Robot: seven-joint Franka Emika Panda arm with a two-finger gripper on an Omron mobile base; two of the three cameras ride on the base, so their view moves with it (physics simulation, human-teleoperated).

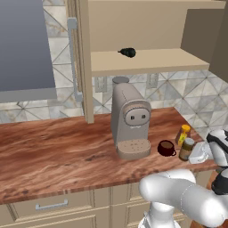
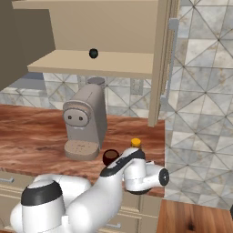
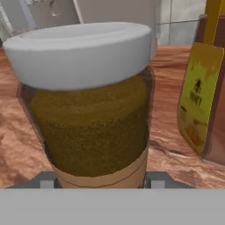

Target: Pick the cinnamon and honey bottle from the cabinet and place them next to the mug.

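Note:
The cinnamon (image 3: 88,110), a brown jar with a pale lid, stands upright on the wooden counter (image 1: 53,151) just right of the dark mug (image 1: 166,148). My gripper (image 3: 101,180) is shut on the jar low down, one finger tip against each side of its base. In the left base view the cinnamon (image 1: 186,149) has my gripper (image 1: 195,153) at its right side. The honey bottle (image 1: 182,134) stands upright right behind the jar; in the hand view the honey bottle (image 3: 202,101) is close on the right. The cabinet (image 1: 147,60) hangs above.
A beige coffee machine (image 1: 130,118) stands left of the mug. A small black rounded object (image 1: 128,52) lies on the cabinet shelf. The counter's right end is near the jar. My arm (image 2: 123,175) hides the cinnamon in the right base view, where the mug (image 2: 109,157) shows.

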